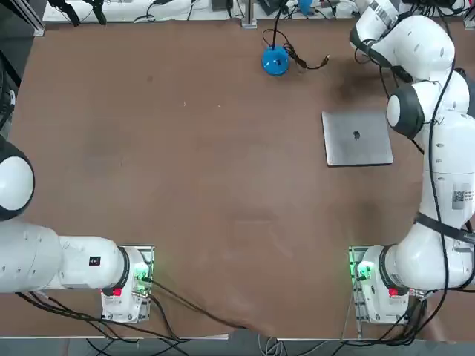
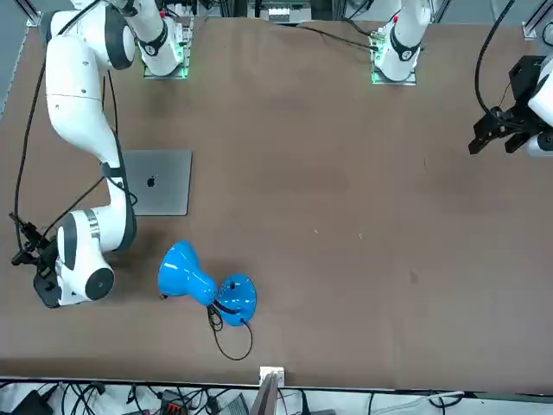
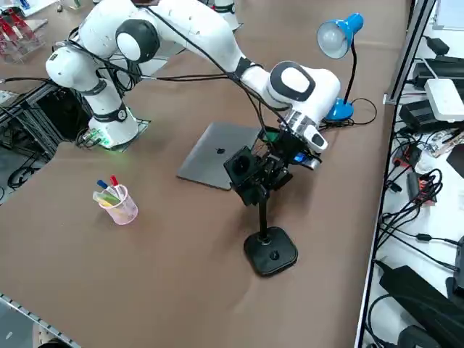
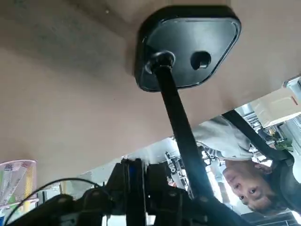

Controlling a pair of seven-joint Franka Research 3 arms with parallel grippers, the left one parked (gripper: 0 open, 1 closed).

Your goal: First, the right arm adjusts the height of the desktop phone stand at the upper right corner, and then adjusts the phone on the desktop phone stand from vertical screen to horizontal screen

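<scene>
Claw shut at the top of the phone stand

The right arm (image 3: pixel 210 32) bends over the table, and its claw (image 3: pixel 254 172) is up by the top of the phone stand (image 3: pixel 271 252). In the wrist view the two fingers are shut, close to each other. I cannot tell if they pinch a bit of the stand or just press near it. The stand has its dark base on the table, and its thin pole (image 4: pixel 178 117) goes up from there, right beside the fingers. The silver laptop (image 3: pixel 217 154) lies flat near it, and a pink cup of pens (image 3: pixel 119 205) is well apart from it. I cannot pick out the phone, so I cannot say if it is tall or on its side

My guess is that the job in hand is the first one, making the stand higher or lower. The next move should be slow and go in line with the pole, so the base does not tip or slide. If the claw pulls to one side, the whole stand could come along too. Turning the phone on its side looks like a job for after that, and it will need a soft, round twist
</scene>
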